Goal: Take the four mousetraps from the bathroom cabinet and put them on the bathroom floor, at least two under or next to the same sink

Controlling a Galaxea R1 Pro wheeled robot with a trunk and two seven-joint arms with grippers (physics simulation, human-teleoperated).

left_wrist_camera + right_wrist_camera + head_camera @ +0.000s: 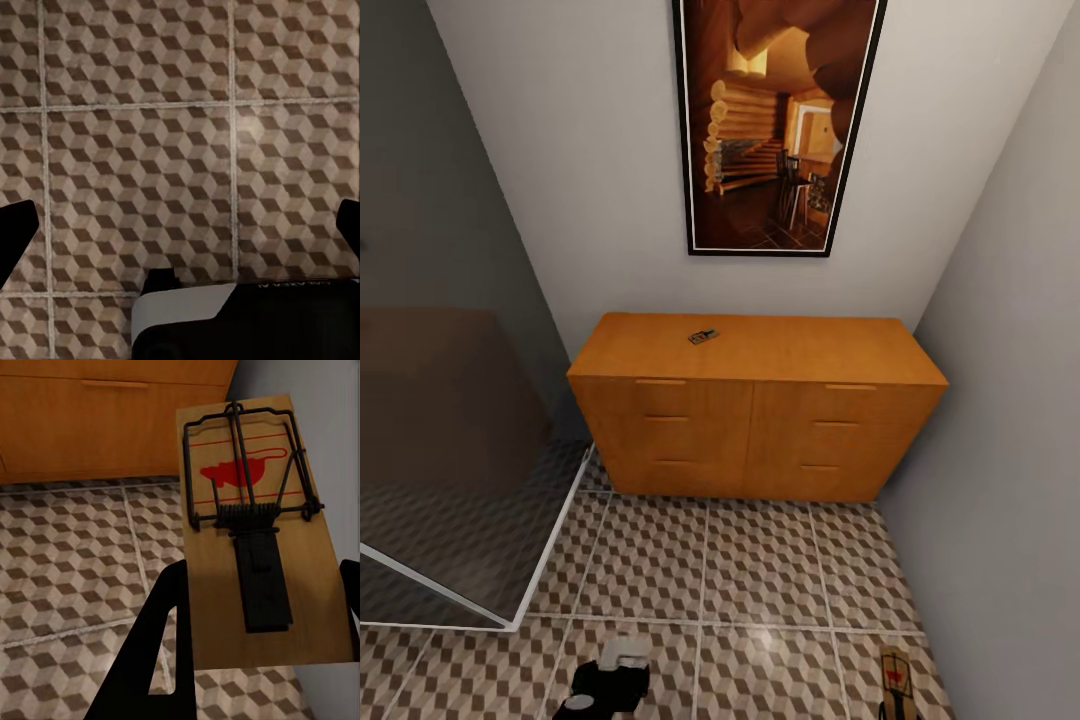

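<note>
Both my arms sit low, one loaded, one free.
My right gripper (259, 607) is clamped on a mousetrap (255, 532), dark fingers (154, 649) pressing its two long edges. My left gripper (180, 225) points straight down, jaws spread wide with nothing between them.
</note>
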